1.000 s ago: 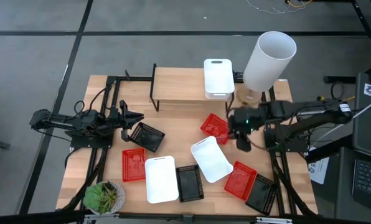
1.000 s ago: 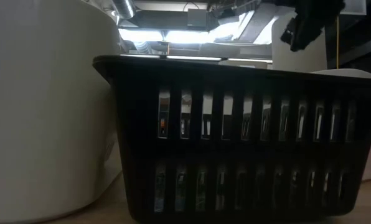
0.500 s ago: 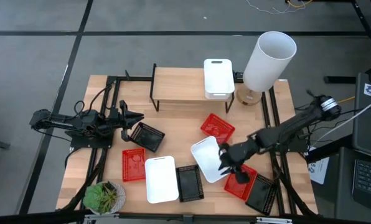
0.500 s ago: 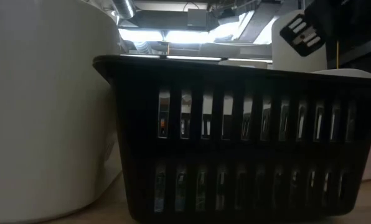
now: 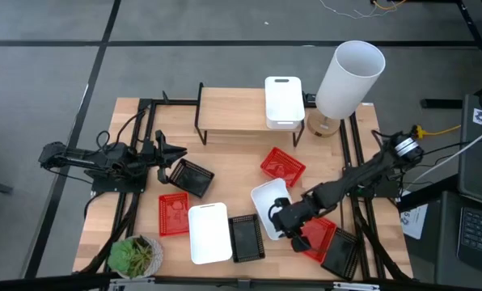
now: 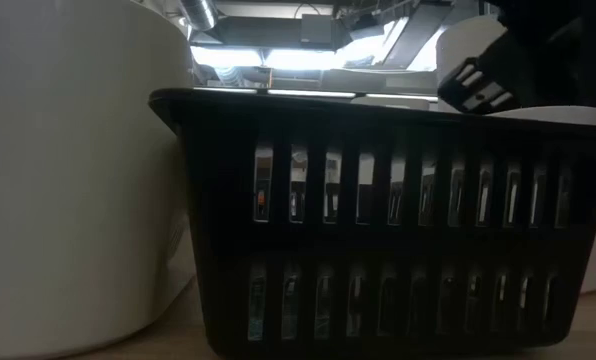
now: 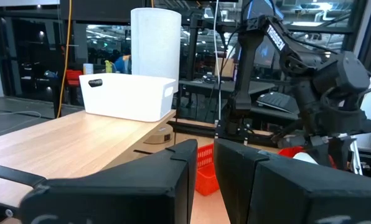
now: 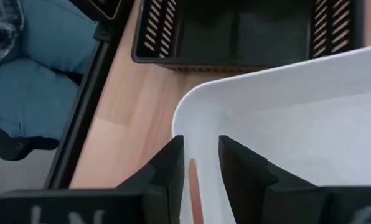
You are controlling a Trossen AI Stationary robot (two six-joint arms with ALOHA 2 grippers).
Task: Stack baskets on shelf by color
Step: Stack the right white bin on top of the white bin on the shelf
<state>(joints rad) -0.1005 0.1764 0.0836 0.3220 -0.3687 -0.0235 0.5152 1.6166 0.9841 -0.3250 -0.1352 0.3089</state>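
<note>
While the left arm waits off the shelf's (image 5: 245, 113) left end, we find the right gripper (image 5: 283, 218) low over the tabletop (image 5: 225, 162) in front of the shelf, at the front rim of a white basket (image 5: 267, 198); in the right wrist view its two fingers (image 8: 167, 168) straddle that basket's rim (image 8: 201, 106), one outside the wall and one inside, with a narrow gap between them; we cannot tell whether they already press the wall or only stand around it.

On the shelf's right end sits another white basket (image 5: 283, 101) (the only one up there), and just past that end stands the tall white cylinder (image 5: 350, 77); the rest of the shelf board is bare wood.

In front of the shelf, a red basket (image 5: 282, 166) lies just behind the white one at the gripper; a second red basket (image 5: 318, 238) lies beside the gripper on the side away from the shelf's centre, partly under the right arm, touching a black basket (image 5: 338, 255) at the table's front right corner; a black basket (image 5: 246, 237) lies nearer the front edge, next to a third white basket (image 5: 209, 233), which touches a red basket (image 5: 174, 214).

The left gripper (image 5: 170, 156) hovers beside a tilted black basket (image 5: 190, 176) in front of the shelf's left leg; from its own wrist view its fingers (image 7: 173, 168) stand close together with a thin slit between, holding nothing.

A potted plant (image 5: 134, 255) stands at the front left corner, well apart from the shelf.
</note>
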